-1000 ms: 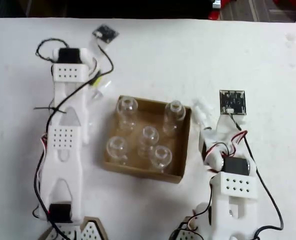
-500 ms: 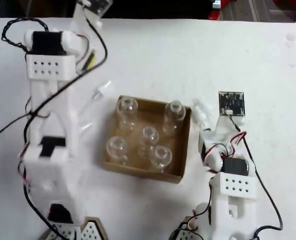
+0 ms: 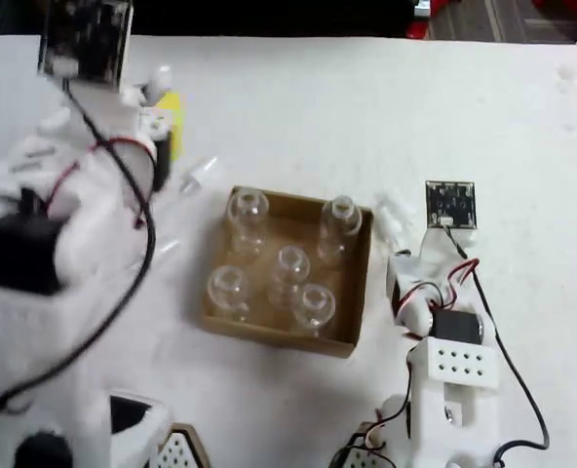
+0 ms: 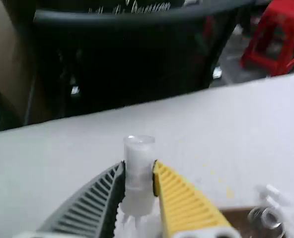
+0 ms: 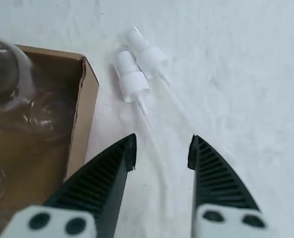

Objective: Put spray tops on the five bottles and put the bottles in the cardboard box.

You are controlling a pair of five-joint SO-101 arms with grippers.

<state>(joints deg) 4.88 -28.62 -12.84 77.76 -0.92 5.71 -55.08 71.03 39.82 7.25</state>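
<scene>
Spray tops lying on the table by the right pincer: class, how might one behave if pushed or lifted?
The spray tops look like small white plastic pieces, so they are probably light. Each is round-bodied, so a push may roll it in an arc rather than slide it. The thin dip tube looks flexible and likely to bend, so gripping the thicker body seems safer.

Desk: white, matt, smooth.
Cardboard box: brown paperboard, dull, raw-cut edges.
Bottles: clear and glossy; glass or plastic not determinable.
Spray top in left end effector: whitish, slightly translucent smooth plastic.
Its fingers: ribbed matt plastic, one yellow, one grey.
Right end effector: ribbed matt black plastic.
Loose spray tops: white plastic.
</scene>
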